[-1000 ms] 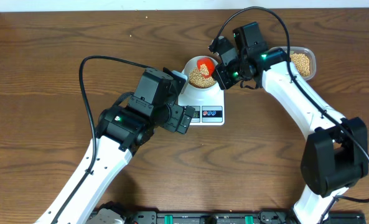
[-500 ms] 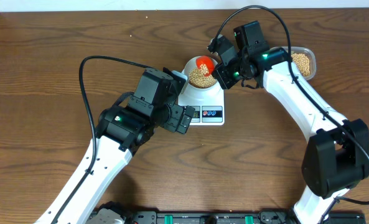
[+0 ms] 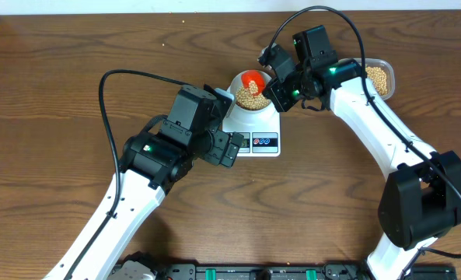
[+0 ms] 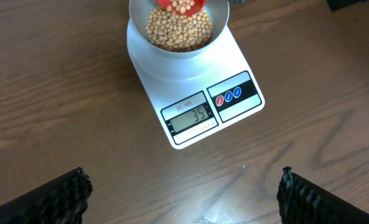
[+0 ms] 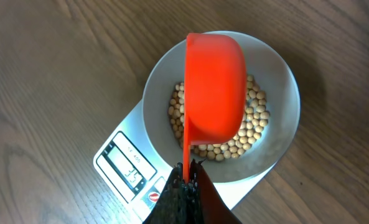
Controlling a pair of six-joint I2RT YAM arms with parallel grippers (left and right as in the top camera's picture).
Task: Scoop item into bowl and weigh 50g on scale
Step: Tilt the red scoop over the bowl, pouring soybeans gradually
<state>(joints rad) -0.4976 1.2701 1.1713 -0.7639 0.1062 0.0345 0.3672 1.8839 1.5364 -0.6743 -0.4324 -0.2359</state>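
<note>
A white bowl (image 3: 237,81) stands on the white scale (image 3: 253,142) and holds a layer of tan beans (image 3: 250,99). My right gripper (image 5: 188,171) is shut on the thin handle of an orange scoop (image 5: 215,81), which hangs tilted over the bowl (image 5: 280,130) with beans (image 4: 182,5) in its cup. The scale's display (image 4: 193,115) shows 35. My left gripper (image 4: 184,199) is open and holds nothing. It hovers over bare table just left of the scale (image 4: 190,81), with its fingers (image 4: 53,199) far apart.
A clear plastic tub (image 3: 379,78) with more beans sits at the back right, behind the right arm. The table's far edge runs well behind the bowl. The left arm's body (image 3: 164,148) lies left of the scale.
The scoop has stayed almost still over the bowl with the right gripper. The left arm has not moved.
</note>
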